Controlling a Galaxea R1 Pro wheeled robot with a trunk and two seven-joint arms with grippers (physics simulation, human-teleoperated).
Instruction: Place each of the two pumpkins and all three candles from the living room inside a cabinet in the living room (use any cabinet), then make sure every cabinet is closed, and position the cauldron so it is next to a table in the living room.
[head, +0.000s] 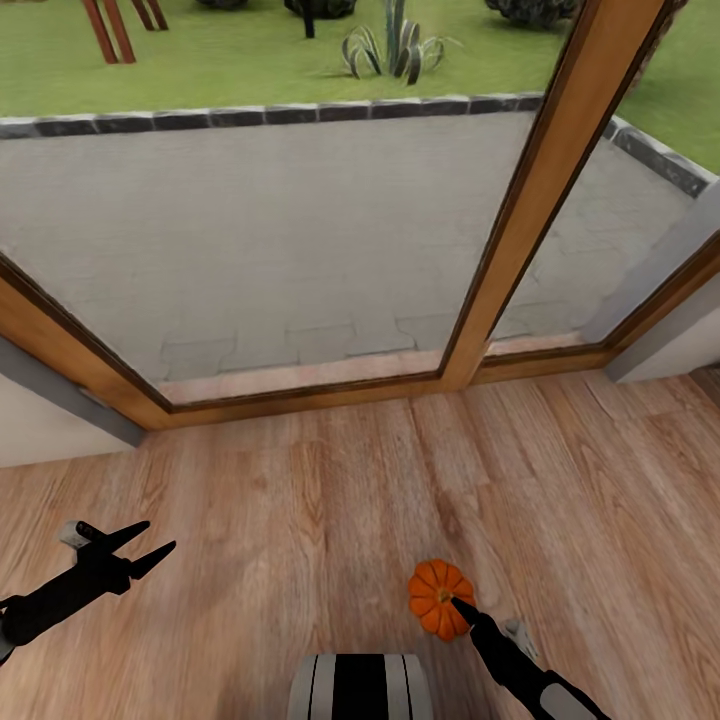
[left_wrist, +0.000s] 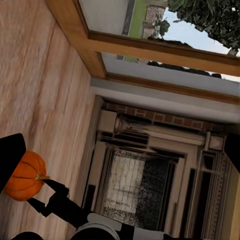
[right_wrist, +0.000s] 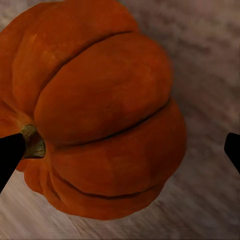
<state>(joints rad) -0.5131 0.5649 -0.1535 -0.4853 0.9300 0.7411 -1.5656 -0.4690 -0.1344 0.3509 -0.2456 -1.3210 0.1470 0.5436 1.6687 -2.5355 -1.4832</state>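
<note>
While its two dark fingers stand spread apart, the right gripper (head: 462, 606) reaches down onto an orange pumpkin (head: 438, 597) at about five o'clock in the head view, one fingertip at the stem, the other clear of the rind in the right wrist view, so it has no grip on it. The pumpkin sits on the wooden floor (head: 330, 500), not inside any container. At eight o'clock the left gripper (head: 150, 545) hangs above the boards, fingers parted and empty; toward twelve o'clock, a wood-framed window (head: 520, 210) shows a paved patio.
</note>
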